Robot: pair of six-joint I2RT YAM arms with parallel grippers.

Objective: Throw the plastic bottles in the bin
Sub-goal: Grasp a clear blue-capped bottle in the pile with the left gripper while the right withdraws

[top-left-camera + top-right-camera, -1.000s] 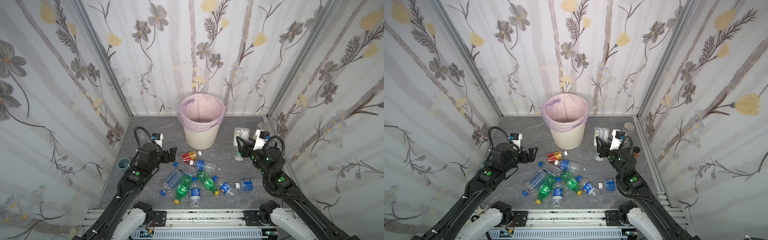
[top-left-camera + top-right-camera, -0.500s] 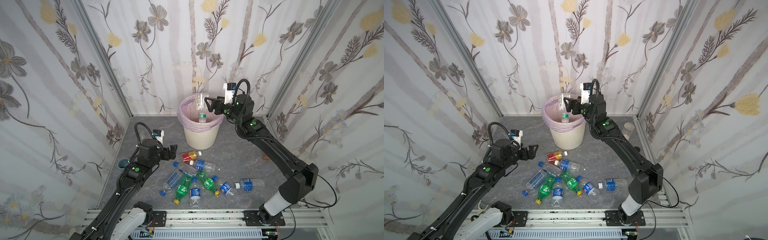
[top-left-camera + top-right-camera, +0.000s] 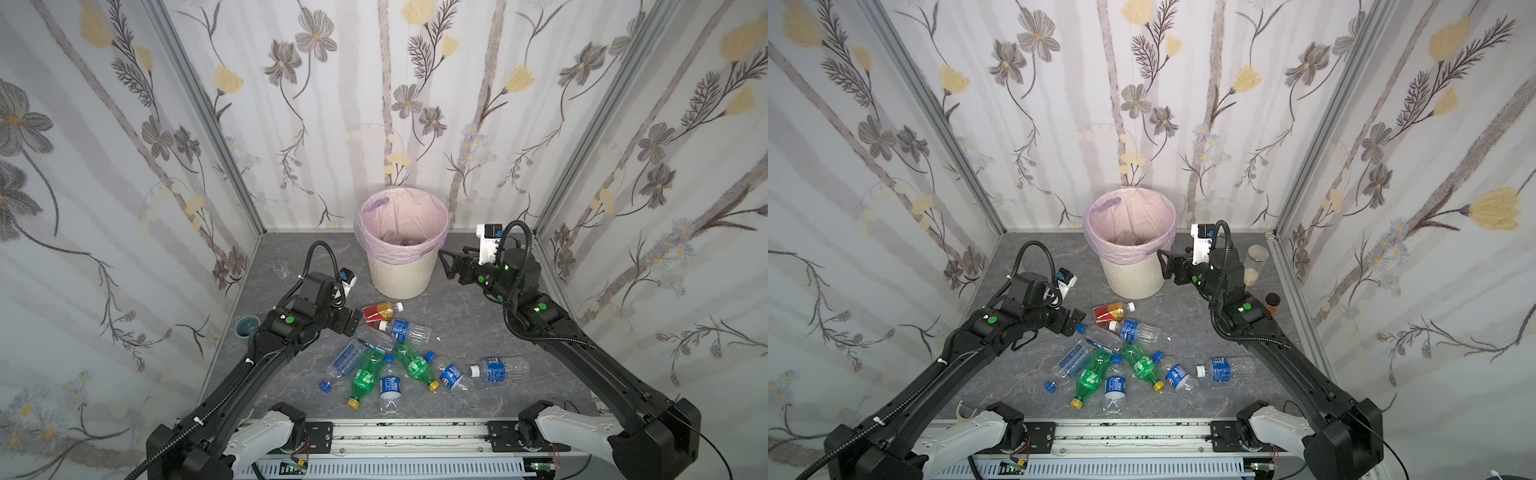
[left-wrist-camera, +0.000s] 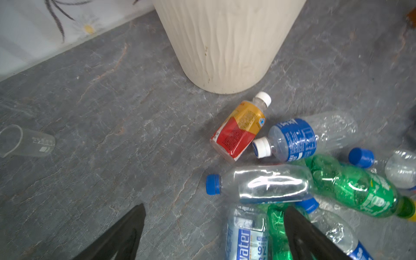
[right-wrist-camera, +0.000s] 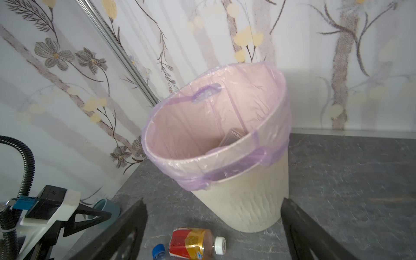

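Note:
The cream ribbed bin (image 3: 399, 278) (image 3: 1133, 278) with its pink bag stands at the back middle, and a clear bottle (image 3: 395, 237) (image 5: 231, 138) lies inside it. Several plastic bottles (image 3: 386, 357) (image 3: 1113, 361) lie in a pile in front of the bin, clear with blue labels and green. A red-and-yellow bottle (image 3: 378, 311) (image 4: 238, 130) (image 5: 191, 244) lies nearest the bin. My left gripper (image 3: 351, 323) (image 4: 215, 207) hangs open and empty over the pile's left edge. My right gripper (image 3: 445, 264) (image 5: 212, 201) is open and empty just right of the bin, pointing at its side.
A grey-blue cup (image 3: 248, 326) and a clear beaker (image 3: 281, 268) (image 4: 24, 140) lie by the left wall. A jar of beige grains (image 3: 1252, 262) and a small amber jar (image 3: 1272, 303) stand by the right wall.
My right gripper carried a clear bottle from the right side to over the bin, opened and let it fall in, then drew back down to the bin's right. The left gripper dipped toward the pile.

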